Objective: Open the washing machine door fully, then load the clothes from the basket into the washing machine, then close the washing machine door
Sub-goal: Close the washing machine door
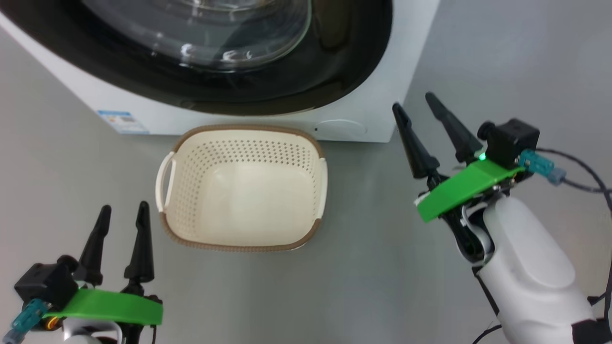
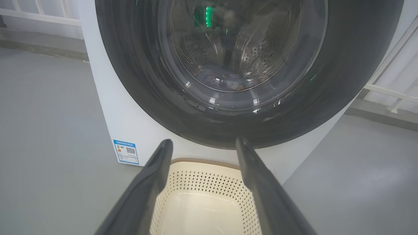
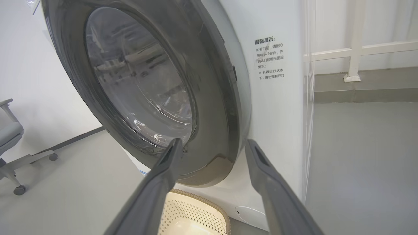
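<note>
Door (image 1: 224, 43) was shut, black rim flush on the washer (image 1: 373, 95) front. In the left wrist view the door (image 2: 241, 65) sat square-on. Through its glass the clothes (image 2: 225, 79) lay low in the steel drum as a blue heap with brown specks; detail was too blurred to call. In the right wrist view the door (image 3: 143, 94) showed edge-on from its right side, seated against the washer (image 3: 274, 114).

Basket (image 1: 248, 148) stood upright on the floor (image 1: 373, 239) just in front of the washer, below the door, with its bare cream bottom showing. Blue label (image 1: 122, 122) sat low on the washer front left of the basket; round cap (image 1: 340, 129) was low on the right.

Left hand (image 1: 123, 208) was released, fingers spread, empty. It hung at lower left, near the basket's left corner but apart from it. Its own camera looked along the left hand (image 2: 204, 141) over the basket (image 2: 209, 182) at the door.

Right hand (image 1: 413, 101) was also released, fingers apart, holding nothing. It sat right of the basket, tips up near the washer's right front corner; whether they touched it, I could not tell. Seen from its wrist, the right hand (image 3: 214, 141) framed the door's lower rim, basket (image 3: 196, 212) below.

Further out were a printed notice (image 3: 269, 58) on the washer front, a white railing (image 3: 356, 49) and a grey chair (image 3: 9, 137).
</note>
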### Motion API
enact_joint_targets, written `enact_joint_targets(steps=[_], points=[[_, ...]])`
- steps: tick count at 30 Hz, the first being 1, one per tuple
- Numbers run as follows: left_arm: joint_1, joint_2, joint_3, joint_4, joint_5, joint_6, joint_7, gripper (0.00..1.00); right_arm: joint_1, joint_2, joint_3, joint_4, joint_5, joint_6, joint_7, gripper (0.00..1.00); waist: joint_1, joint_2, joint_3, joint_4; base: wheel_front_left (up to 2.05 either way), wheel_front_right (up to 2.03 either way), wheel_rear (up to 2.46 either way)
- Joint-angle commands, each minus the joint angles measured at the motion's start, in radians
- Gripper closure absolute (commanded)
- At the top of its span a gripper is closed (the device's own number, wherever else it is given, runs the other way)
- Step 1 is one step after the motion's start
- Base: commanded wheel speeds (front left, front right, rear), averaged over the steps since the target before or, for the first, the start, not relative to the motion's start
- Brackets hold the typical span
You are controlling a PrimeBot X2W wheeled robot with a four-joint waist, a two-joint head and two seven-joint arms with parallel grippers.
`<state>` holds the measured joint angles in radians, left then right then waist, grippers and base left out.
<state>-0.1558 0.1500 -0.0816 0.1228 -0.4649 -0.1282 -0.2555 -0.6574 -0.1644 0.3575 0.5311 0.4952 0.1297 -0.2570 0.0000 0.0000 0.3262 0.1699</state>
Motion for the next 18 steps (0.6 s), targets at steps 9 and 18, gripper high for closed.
enact_joint_targets(steps=[9,18], points=[[0.028,0.052,0.061,0.004,0.003,-0.003,-0.006,0.0,0.121,0.017,-0.015,-0.037,0.0,0.001,-0.005,0.0,0.0,0.0,-0.081,-0.092,0.0,0.0,0.0],[0.063,0.064,0.089,0.016,0.002,-0.003,-0.006,0.0,0.204,0.006,-0.04,-0.042,-0.004,0.001,-0.005,0.0,0.0,0.0,-0.139,-0.15,0.0,0.0,0.0]])
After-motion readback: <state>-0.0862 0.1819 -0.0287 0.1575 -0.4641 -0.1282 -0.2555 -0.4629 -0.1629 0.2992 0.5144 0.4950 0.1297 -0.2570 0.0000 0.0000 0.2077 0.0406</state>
